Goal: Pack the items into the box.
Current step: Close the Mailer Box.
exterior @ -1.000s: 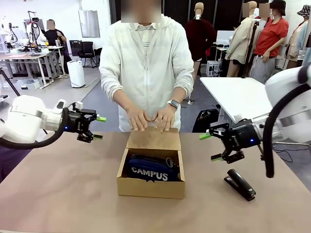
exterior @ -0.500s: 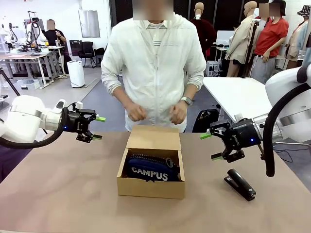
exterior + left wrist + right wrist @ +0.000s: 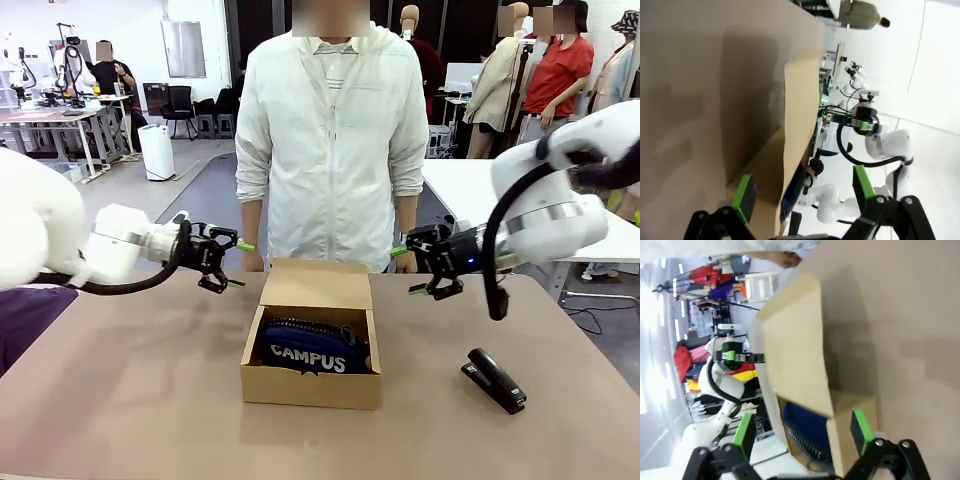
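Note:
The brown cardboard box (image 3: 310,385) stands mid-table with its lid flap (image 3: 318,285) raised at the back. In it lies the navy pouch (image 3: 308,352), its "CAMPUS" lettering facing me. The utility knife is out of view. My left gripper (image 3: 239,265) hovers open just left of the flap, and my right gripper (image 3: 405,271) is open just right of it. From the left wrist, the open gripper (image 3: 802,187) faces the flap's edge (image 3: 800,100). In the right wrist view the open gripper (image 3: 802,429) looks at the flap (image 3: 795,350) and pouch (image 3: 807,427).
A black stapler (image 3: 493,379) lies on the table right of the box. A person (image 3: 330,130) in a white jacket stands at the far edge behind the box, arms down. Bare brown tabletop (image 3: 120,380) lies left of the box and in front of it.
Both grippers have moved inward to the sides of the lid flap. The person has taken both hands off the flap and stood upright.

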Motion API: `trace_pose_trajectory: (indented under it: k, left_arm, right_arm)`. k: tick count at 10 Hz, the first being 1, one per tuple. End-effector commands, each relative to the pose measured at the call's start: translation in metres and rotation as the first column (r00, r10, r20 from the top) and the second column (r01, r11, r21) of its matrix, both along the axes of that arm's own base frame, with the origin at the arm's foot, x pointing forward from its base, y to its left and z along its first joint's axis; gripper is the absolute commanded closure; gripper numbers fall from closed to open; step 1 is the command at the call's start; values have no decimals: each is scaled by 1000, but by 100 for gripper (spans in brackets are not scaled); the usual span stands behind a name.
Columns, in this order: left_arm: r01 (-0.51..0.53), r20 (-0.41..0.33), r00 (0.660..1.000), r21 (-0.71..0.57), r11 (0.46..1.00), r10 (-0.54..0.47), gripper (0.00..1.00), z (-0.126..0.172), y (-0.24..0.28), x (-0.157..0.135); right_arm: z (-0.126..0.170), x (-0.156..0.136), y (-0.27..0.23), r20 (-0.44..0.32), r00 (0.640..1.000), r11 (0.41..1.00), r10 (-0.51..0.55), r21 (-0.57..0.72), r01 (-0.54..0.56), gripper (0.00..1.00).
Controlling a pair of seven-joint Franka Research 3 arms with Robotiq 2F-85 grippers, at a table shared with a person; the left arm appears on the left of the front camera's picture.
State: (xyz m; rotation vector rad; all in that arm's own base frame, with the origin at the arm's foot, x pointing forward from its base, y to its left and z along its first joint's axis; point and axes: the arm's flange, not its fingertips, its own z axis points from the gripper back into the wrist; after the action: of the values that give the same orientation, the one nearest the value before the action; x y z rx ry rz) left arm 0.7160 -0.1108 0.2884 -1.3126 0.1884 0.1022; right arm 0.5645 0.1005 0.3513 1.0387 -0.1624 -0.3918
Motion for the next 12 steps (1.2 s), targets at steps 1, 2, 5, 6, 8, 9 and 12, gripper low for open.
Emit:
trace_pose_trajectory:
  k: [1, 2, 5, 6, 8, 9, 12]
  left_arm:
    - [21, -1, 1000, -31, 999, -21, 0, -3, -11, 47]
    - [43, -32, 999, -18, 999, -44, 0, -13, -22, 56]
    - [83, -61, 994, -39, 996, -86, 0, -30, -46, 68]
    - [74, -30, 997, -47, 996, -76, 0, -31, -54, 69]
    - [99, 31, 995, -131, 986, -96, 0, -28, -63, 67]
    - [114, 37, 993, -136, 984, -110, 0, -28, -66, 66]
    - [135, 38, 991, -141, 981, -131, 0, -27, -68, 59]
  right_arm:
    - [-24, 36, 25, -47, 999, 999, -10, -40, 8, 0]
    - [-38, 51, 31, -42, 999, 999, 1, -32, -3, 0]
    - [-69, 76, 52, -47, 997, 992, 67, 114, -61, 0]
    - [-73, 78, 59, -24, 995, 980, 99, 175, -93, 0]
    - [-82, 83, 60, 37, 994, 966, 103, 235, -109, 0]
    - [-85, 86, 58, 31, 993, 955, 115, 271, -119, 0]
    - [-95, 90, 54, 13, 992, 953, 125, 276, -124, 0]
